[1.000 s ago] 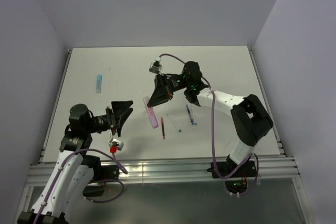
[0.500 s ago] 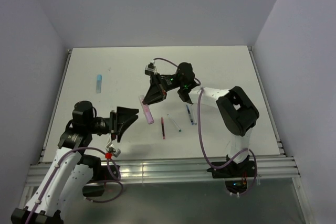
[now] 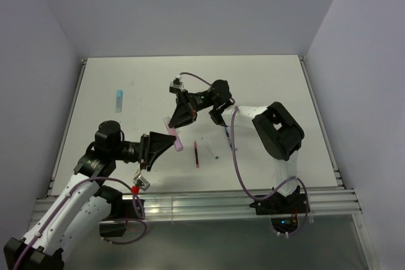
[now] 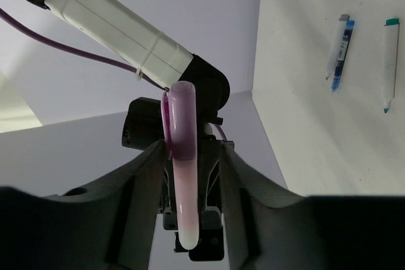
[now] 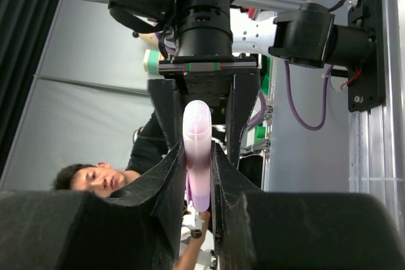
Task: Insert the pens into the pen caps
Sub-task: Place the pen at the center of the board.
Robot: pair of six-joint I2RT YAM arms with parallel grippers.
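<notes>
A pink pen cap (image 3: 174,136), pale at one end and purple at the other, hangs above the table with my right gripper (image 3: 172,123) shut on it. The right wrist view shows the pink pen cap (image 5: 197,150) pinched between both fingers. My left gripper (image 3: 167,143) meets it from the near left. In the left wrist view its jaws flank the pink pen cap (image 4: 183,175), and a gap shows on the right side. On the table lie a red pen (image 3: 196,154), a white green-tipped pen (image 3: 210,148) and a dark blue pen (image 3: 229,138).
A light blue pen cap (image 3: 118,100) lies alone at the table's far left. The left wrist view also shows the blue pen (image 4: 338,52) and the green-tipped pen (image 4: 390,64). A metal rail (image 3: 190,203) runs along the near edge.
My right arm has carried the pink pen cap leftward. The left gripper has moved right to meet it, and its jaws have narrowed around the cap.
</notes>
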